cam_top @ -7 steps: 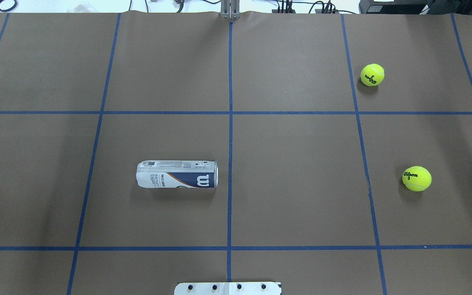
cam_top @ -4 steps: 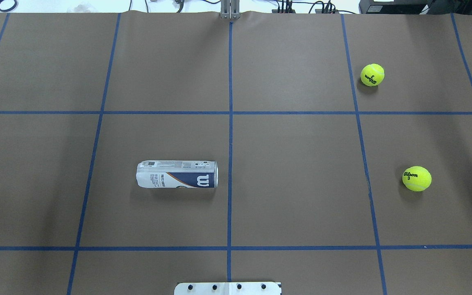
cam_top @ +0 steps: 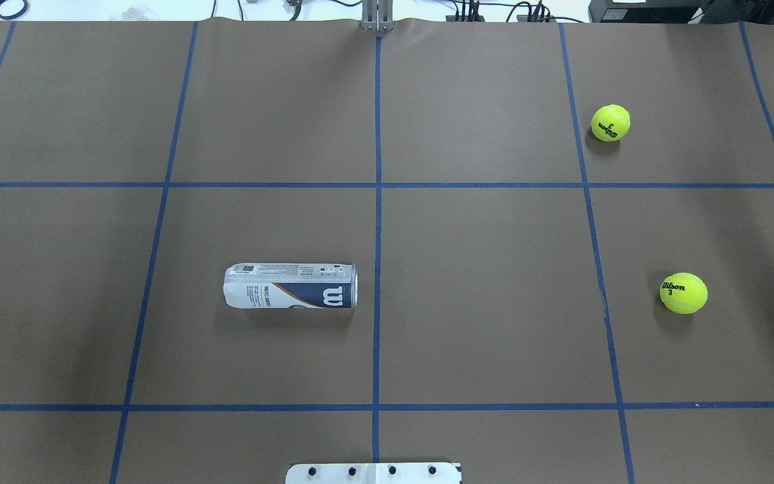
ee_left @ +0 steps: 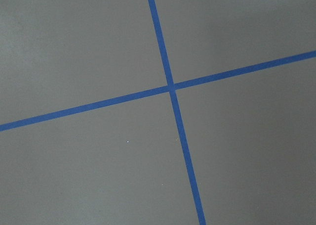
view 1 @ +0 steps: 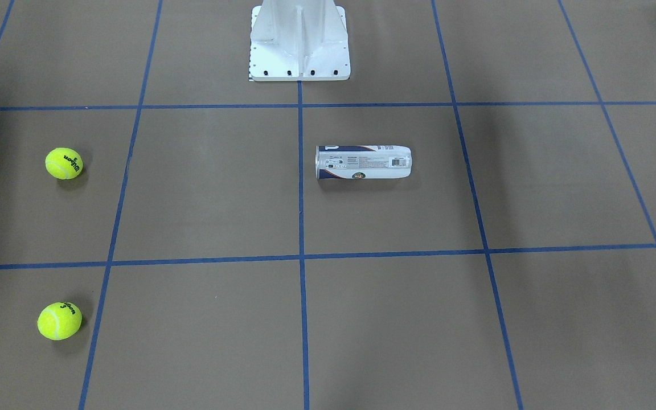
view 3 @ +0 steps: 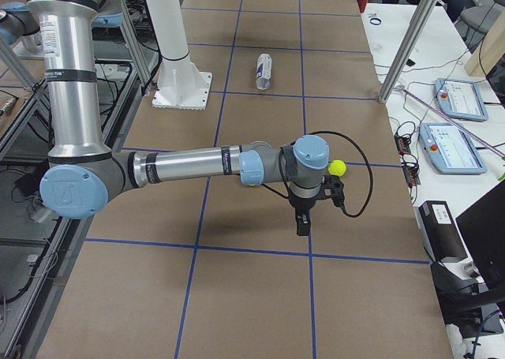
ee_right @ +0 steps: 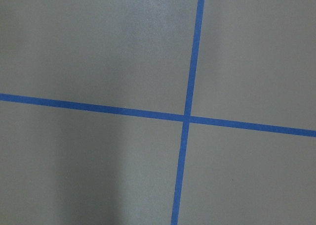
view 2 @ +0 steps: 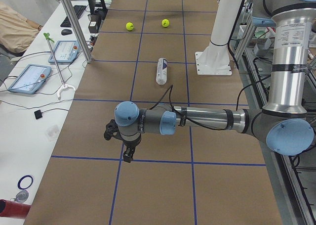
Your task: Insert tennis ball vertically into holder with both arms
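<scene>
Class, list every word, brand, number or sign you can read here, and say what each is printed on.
"Wilson" and "3": on the nearer tennis ball.
"Wilson" and "3", upside down in the overhead view: on the farther tennis ball.
"W": large logo on the holder.
Holder's small print and barcode: too small to read.

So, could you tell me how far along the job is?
Nothing looks done: the holder lies on its side, and the near tennis ball and far tennis ball sit apart from it on the table. Nothing is in hand: the left gripper and right gripper hang over bare table. Left: gripping holder and ball, upending, inserting.
</scene>
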Tool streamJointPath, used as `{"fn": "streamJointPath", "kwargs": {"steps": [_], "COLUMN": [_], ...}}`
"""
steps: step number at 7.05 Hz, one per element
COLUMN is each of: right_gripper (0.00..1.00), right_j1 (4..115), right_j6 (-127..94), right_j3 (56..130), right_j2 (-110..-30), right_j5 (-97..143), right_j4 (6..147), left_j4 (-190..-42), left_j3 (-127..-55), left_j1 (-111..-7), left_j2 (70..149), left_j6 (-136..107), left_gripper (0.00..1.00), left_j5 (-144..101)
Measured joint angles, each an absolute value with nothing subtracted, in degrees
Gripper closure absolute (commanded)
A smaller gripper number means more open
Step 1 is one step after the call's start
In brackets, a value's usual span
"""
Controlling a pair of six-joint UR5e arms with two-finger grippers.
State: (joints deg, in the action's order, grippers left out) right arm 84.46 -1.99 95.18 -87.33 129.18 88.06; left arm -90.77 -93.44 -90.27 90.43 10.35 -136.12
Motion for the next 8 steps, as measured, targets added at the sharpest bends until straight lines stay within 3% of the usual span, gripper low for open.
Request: {"fn": "streamJointPath", "kwargs": {"steps": [4,8], "right_gripper": [0.0,0.0], "right_j1": [84.5,84.5], "right_j6": [-2.0,-2.8], "right_j3": [94.4,94.5], "right_j2": [-87.7,-87.5], "right_j5": [129.1,129.1], "right_j4": [83.8,83.7], "left_j4": [-92.1,-97.8], "left_j3": [-94.0,-95.9], "left_j1": [-87.9,-73.8], "left_j2": [96.8,107.8], "left_j6": [1.7,1.7], "left_gripper": [0.0,0.01], "left_j5": [-136.5,-136.2]}}
